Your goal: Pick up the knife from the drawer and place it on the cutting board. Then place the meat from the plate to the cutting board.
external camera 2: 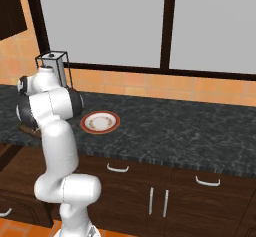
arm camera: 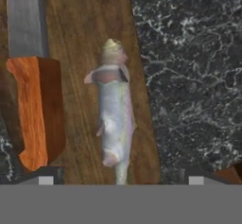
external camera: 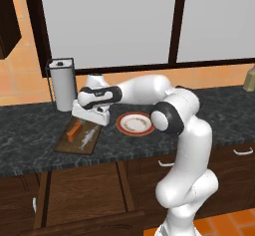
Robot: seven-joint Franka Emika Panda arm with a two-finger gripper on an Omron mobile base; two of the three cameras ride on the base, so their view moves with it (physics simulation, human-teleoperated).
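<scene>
Between our gripper's (arm camera: 118, 180) spread tips, seen in the hand view, the meat (arm camera: 113, 112) is lying free on the board (arm camera: 80, 29); the jaws are standing wide and grasping nothing. We are hovering just above the board's near half, with the knife (arm camera: 33, 100) lying beside the meat, its orange handle toward us and its blade pointing away. From the left base view we are seeing the same: the gripper (external camera: 92, 115) over the board (external camera: 74, 143), the knife (external camera: 74, 129) and meat (external camera: 87, 138) side by side on it, the plate (external camera: 134, 124) bare just beside, the drawer (external camera: 84, 190) hanging open below the counter (external camera: 30, 140). We are judging both placements done, so we are at the release of the last step. Next we are needing only a straight lift clear without brushing the meat.
</scene>
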